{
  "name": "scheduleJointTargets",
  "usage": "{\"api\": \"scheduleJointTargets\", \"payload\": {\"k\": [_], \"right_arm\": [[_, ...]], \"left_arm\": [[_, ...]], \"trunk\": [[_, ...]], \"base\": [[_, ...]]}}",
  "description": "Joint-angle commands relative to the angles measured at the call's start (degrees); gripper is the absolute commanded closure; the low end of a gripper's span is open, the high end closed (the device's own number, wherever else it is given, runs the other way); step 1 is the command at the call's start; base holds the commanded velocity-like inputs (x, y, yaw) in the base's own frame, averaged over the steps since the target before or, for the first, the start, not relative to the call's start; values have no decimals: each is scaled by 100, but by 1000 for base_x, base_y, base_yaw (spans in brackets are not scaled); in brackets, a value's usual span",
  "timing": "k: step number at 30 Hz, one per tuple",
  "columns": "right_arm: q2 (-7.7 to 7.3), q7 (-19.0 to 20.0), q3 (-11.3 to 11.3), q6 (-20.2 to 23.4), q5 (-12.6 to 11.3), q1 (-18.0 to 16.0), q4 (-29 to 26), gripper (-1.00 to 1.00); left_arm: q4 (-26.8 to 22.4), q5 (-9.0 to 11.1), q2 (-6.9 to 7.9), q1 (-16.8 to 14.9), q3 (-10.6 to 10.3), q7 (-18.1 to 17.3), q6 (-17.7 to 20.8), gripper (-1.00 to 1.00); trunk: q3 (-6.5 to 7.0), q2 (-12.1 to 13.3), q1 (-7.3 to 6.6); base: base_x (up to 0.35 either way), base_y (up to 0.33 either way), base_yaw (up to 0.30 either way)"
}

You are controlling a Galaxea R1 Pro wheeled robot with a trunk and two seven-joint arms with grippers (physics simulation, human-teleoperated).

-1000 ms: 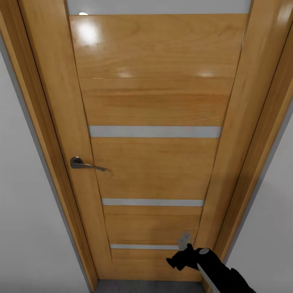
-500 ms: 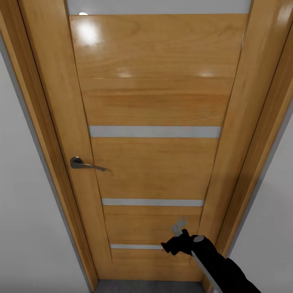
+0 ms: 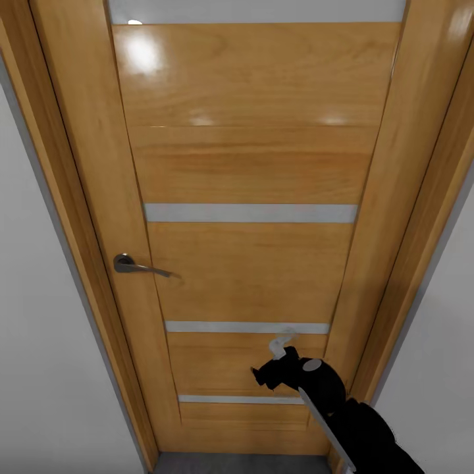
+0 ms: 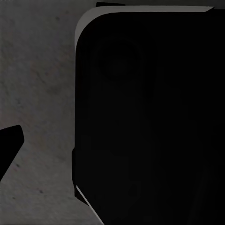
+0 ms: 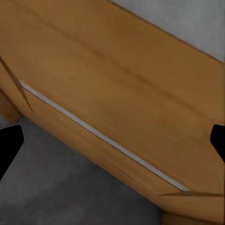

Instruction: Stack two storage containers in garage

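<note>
Clearly mid-errand: a closed door (image 3: 243, 263) faces the robot, handle (image 3: 131, 265) at nine o'clock, grey floor (image 5: 56, 187) beneath. Right gripper (image 3: 280, 352) is raised at five o'clock, jaws wide and empty. Left gripper's state I cannot tell. No container visible; stacking remains.

No readable text, labels or numbers anywhere.

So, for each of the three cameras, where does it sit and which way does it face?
Head view: sits high, faces the closed wooden door and door handle; right gripper raised.
Left wrist view: on the left arm, faces grey floor beside a black robot part.
Right wrist view: on the right arm, faces the door's foot; fingertips apart.
Shared: the door.
</note>
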Motion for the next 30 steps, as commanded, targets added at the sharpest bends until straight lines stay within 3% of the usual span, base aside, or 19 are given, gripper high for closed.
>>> {"api": "scheduleJointTargets", "payload": {"k": [1,5,9,20,27,30], "right_arm": [[89,-14,7,69,124,-6,-37,-100],[296,-13,7,144,459,-6,-112,-100],[413,-12,4,315,535,-118,-181,-100],[437,-16,-46,392,512,-776,-90,-100],[446,-57,-71,395,512,-873,-44,-100],[452,-148,-72,383,502,-1082,360,-100]], "left_arm": [[-1,39,0,-1,-2,-1,-7,-100],[-1,40,0,-1,-2,-1,-7,-100],[-1,37,0,-1,-2,-1,-7,-100],[-1,38,0,-1,-2,-1,-7,-100],[-1,37,0,-1,-2,-1,-7,-100],[-1,37,0,-1,-2,-1,-7,-100]], "trunk": [[-6,-3,0],[-6,-3,0],[-6,-3,0],[-6,-3,0],[-6,-3,0],[-6,-3,0]], "base": [[0,0,0],[0,0,0],[0,0,0],[0,0,0],[0,0,0],[0,0,0]]}}
